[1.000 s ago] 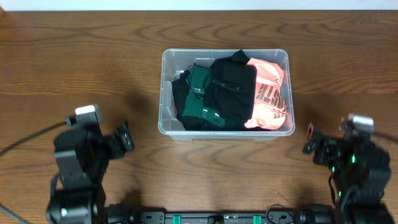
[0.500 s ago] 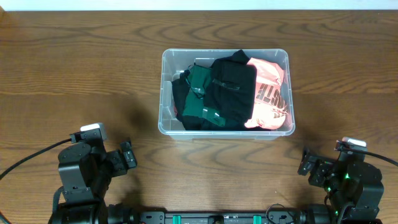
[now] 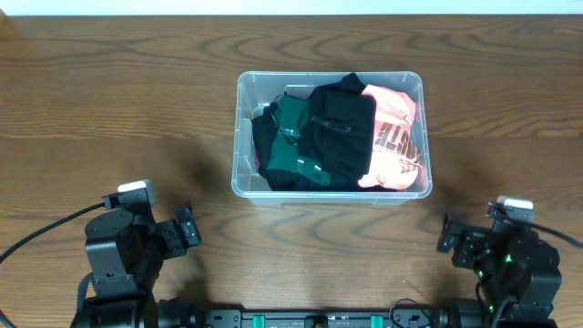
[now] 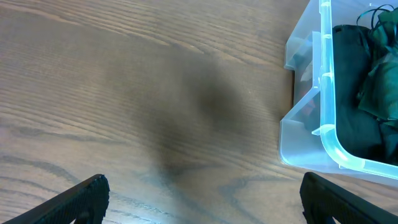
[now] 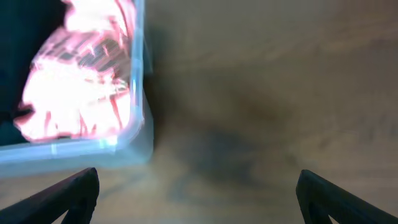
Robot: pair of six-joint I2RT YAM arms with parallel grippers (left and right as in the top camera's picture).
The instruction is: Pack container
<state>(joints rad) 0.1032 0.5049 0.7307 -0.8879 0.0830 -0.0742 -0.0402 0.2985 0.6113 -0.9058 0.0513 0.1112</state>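
Overhead and wrist views, 2 arms. The container (image 3: 239, 146) is shown at the middle of the table (image 3: 109, 91), holding a black garment (image 3: 337, 132), a green garment (image 3: 293, 137) and a pink garment (image 3: 396, 137). Its place and contents are unchanged from 1 second earlier. Over that second both arms have been drawn back toward the near edge, with almost no motion in the last half second. The left gripper (image 3: 187, 228) and the right gripper (image 3: 449, 232) are held spread wide with nothing between the fingers, each well apart from the container. The withdrawal is judged to mark the packing as finished, or very nearly so.
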